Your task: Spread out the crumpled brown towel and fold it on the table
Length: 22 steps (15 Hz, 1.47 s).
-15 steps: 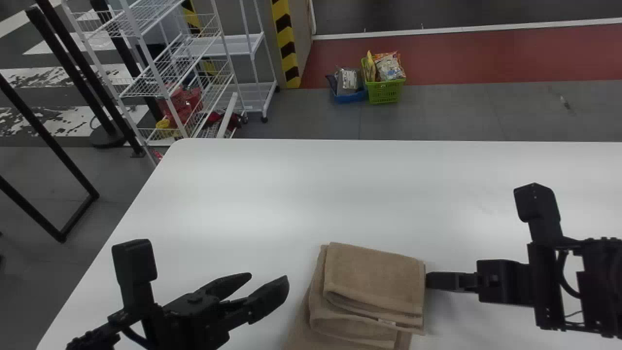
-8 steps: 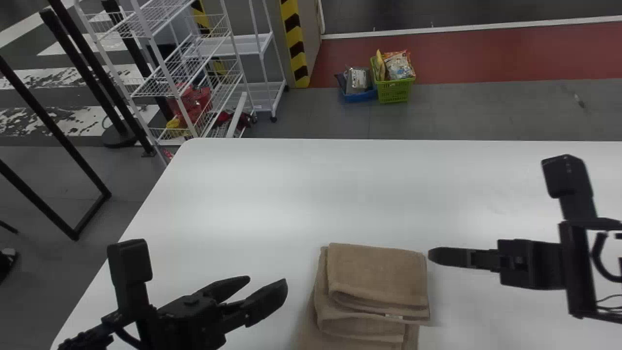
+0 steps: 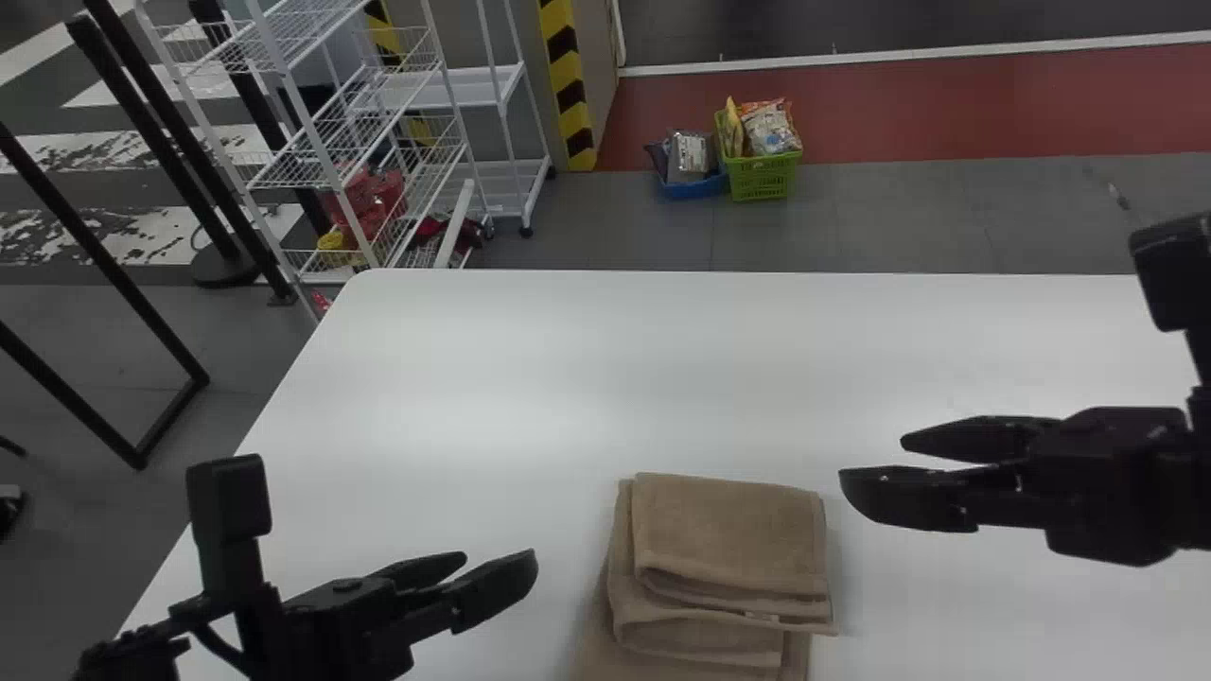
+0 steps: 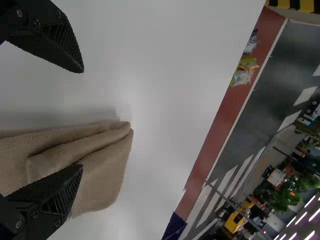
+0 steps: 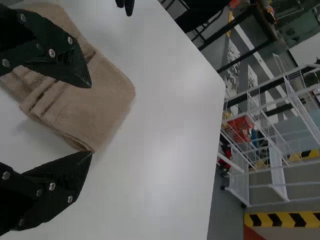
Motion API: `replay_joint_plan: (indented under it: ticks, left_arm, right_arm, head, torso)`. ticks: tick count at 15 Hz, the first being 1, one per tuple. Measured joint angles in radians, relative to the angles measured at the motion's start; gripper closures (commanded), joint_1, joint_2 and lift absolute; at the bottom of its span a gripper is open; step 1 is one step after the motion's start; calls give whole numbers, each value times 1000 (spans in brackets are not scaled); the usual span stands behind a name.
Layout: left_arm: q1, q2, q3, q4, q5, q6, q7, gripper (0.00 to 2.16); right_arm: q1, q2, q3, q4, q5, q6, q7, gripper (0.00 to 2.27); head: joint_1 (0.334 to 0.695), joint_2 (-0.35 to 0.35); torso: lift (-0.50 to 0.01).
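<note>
The brown towel (image 3: 728, 549) lies folded in stacked layers near the table's front edge, its lower part cut off by the head view's bottom edge. Left of it, my left gripper (image 3: 492, 567) is open and apart from the cloth. My right gripper (image 3: 875, 468) stands open just right of the towel's far right corner, holding nothing. In the left wrist view, the left gripper (image 4: 82, 119) has the folded towel (image 4: 100, 175) beyond its fingers. The right wrist view has the right gripper (image 5: 91, 119) with parted fingers and the towel (image 5: 95, 105) behind them.
The white table (image 3: 530, 378) extends beyond the towel and to both sides. On the floor behind it are a green basket (image 3: 762, 178) and a blue basket (image 3: 695, 187) with packages. White wire shelves (image 3: 350, 142) stand past the table's far left corner.
My right gripper has moved away from the towel's right edge, mostly upward, and turned so both fingers show apart. The left gripper has shifted slightly left. The towel remains folded.
</note>
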State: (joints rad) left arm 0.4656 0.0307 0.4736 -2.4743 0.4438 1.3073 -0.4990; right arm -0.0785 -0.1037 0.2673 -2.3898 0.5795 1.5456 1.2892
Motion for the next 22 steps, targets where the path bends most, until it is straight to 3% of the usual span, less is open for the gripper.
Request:
replay_joint_plan:
  ticks: [1, 3, 6, 14, 20, 22]
  left_arm:
    - [-6, 0, 0, -3, -1, 16, 10, 157]
    - [-26, 0, 0, -4, -9, 72, 23, 157]
    - [-38, 0, 0, -4, -25, 101, 32, 157]
    - [-105, 0, 12, -27, -50, 208, 45, 157]
    - [-151, 0, 14, -45, -58, 244, 47, 157]
    - [-160, 0, 18, -38, -59, 244, 47, 157]
  right_arm:
    - [-33, 12, 62, 19, 103, 0, 65, 70]
    - [-96, 24, 193, 81, 264, 0, 68, 70]
    - [-145, 17, 325, 149, 379, 0, 68, 66]
    - [-146, -13, 489, 211, 378, 0, 68, 83]
    - [-172, -87, 565, 248, 370, 0, 68, 83]
    - [-167, -95, 581, 262, 364, 0, 68, 151]
  head:
    - [695, 295]
    - [695, 309]
    - [695, 339]
    - [695, 350]
    - [695, 350]
    - [695, 350]
  torso:
    - [-127]
    - [-127]
    - [-127]
    - [-127]
    - [-127]
    - [-127]
